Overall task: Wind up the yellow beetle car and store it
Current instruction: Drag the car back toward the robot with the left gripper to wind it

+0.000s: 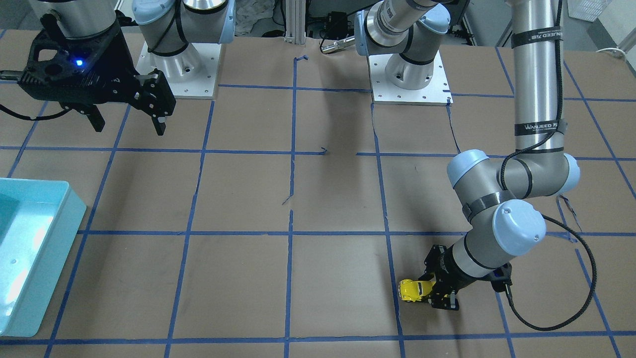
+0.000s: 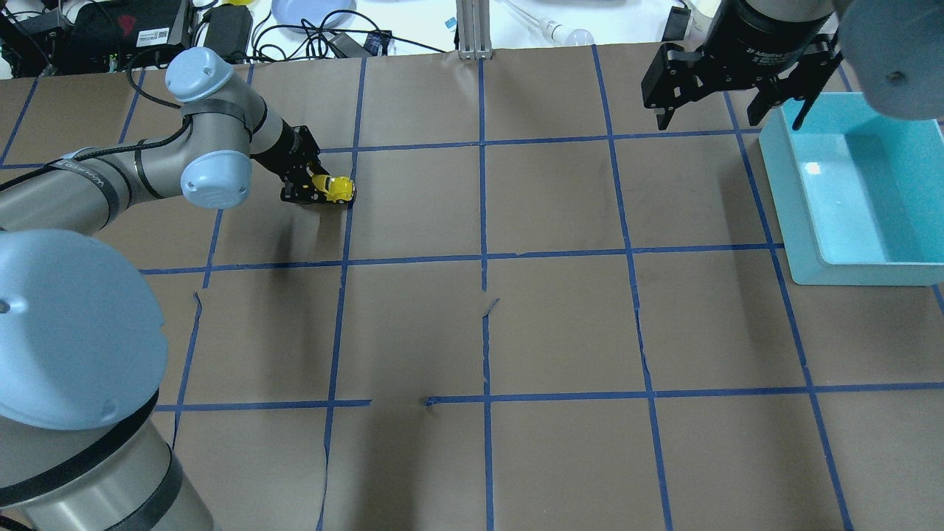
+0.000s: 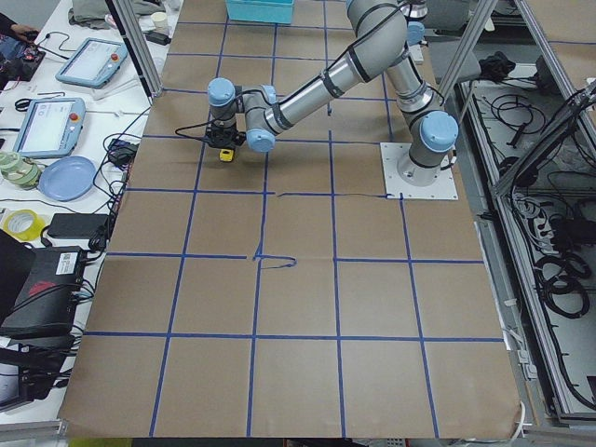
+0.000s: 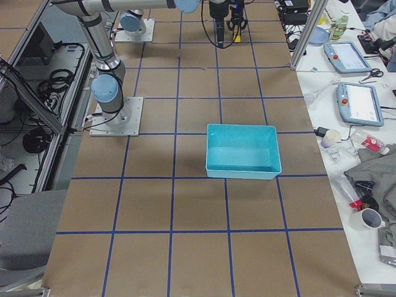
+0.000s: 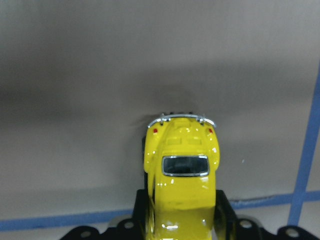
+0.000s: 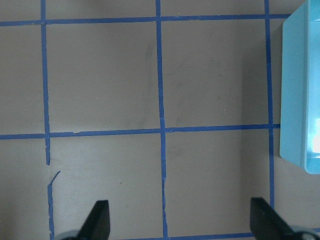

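Note:
The yellow beetle car (image 2: 338,188) is a tiny glossy toy with dark windows. My left gripper (image 2: 318,189) is shut on it, low over the brown paper at the table's far left. The car shows in the front view (image 1: 413,290) between the black fingers (image 1: 439,298), and in the lower middle of the left wrist view (image 5: 182,175), its rear window up and its back bumper pointing away. My right gripper (image 2: 726,99) hangs open and empty high over the far right, next to the turquoise bin (image 2: 793,214). Its fingertips (image 6: 100,220) show in the right wrist view, wide apart.
The turquoise bin (image 1: 74,214) stands at the table's right side, also in the right-end view (image 4: 242,173) and the right wrist view (image 6: 295,120). Blue tape lines grid the brown paper. Both arm bases (image 1: 410,79) sit on white plates at the near edge.

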Robot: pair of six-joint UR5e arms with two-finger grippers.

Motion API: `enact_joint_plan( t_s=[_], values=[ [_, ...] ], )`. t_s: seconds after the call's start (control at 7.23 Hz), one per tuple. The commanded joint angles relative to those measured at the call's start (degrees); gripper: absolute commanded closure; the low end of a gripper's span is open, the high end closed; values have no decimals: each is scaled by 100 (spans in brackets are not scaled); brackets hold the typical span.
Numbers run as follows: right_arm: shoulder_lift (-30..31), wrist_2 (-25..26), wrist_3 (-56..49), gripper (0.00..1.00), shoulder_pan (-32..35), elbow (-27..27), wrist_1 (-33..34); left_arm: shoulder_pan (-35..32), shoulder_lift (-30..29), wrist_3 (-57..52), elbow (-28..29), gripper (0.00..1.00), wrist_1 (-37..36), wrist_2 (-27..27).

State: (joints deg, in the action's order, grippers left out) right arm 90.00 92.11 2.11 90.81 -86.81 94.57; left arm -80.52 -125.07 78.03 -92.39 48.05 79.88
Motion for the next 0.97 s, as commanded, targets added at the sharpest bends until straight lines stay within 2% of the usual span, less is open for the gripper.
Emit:
enact_joint_plan(
  t_s=[0.0, 0.69, 0.83],
  values=[
    [0, 0, 0, 0, -2, 6, 0, 142, 0, -120, -25, 100, 2, 185],
    [0, 0, 0, 0, -2, 6, 0, 537, 18, -200, 28, 100, 2, 229],
    [0, 0, 0, 0, -2, 6, 0, 546, 0, -200, 28, 100, -6, 456]
  ],
)
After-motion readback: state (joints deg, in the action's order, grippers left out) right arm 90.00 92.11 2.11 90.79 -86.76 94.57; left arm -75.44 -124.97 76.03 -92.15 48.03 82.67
